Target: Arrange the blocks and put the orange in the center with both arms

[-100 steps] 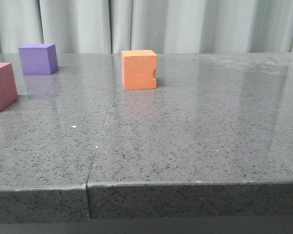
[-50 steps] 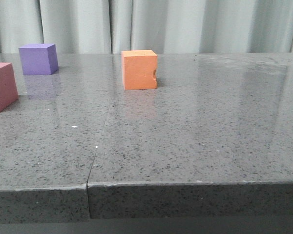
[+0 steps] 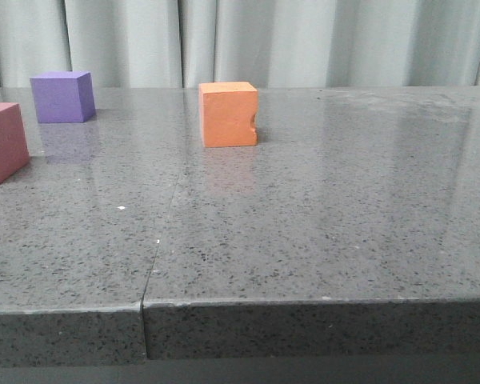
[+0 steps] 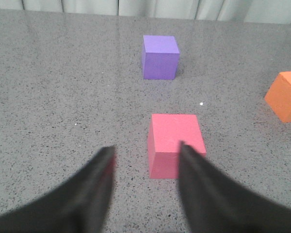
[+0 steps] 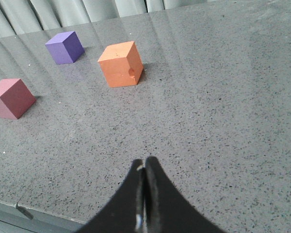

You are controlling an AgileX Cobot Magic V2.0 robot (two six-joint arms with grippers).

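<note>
Looking forward over the speckled grey stone worktop [image 3: 304,232], I see none of my arms. The matte orange foam cube with a rounded notch in one edge [image 3: 228,114] stands toward the far edge, a little left of the middle. The matte purple foam cube [image 3: 62,97] sits near the far left corner, and the matte pink foam cube [image 3: 3,142] lies at the left edge, nearer to me than the purple one and partly cut off by the frame. All three stand apart from one another. A pale pleated curtain [image 3: 264,40] hangs behind the far edge.

From my left wrist, my left pincer [image 4: 145,156] has its two dark fingers spread wide above the worktop. The pink cube [image 4: 175,144] lies just ahead of them, off toward one finger, whose tip overlaps the cube's near corner; I cannot tell whether it touches. The purple cube [image 4: 160,57] stands farther on, and the orange cube [image 4: 287,95] is well off to the side, at the frame's edge.

From my right wrist, my right pincer [image 5: 145,172] has its fingers pressed together, pinching nothing. The orange cube [image 5: 121,64] stands well ahead of it, clearly apart, with the purple cube [image 5: 65,47] beyond and the pink cube [image 5: 11,98] off near the left edge.
</note>
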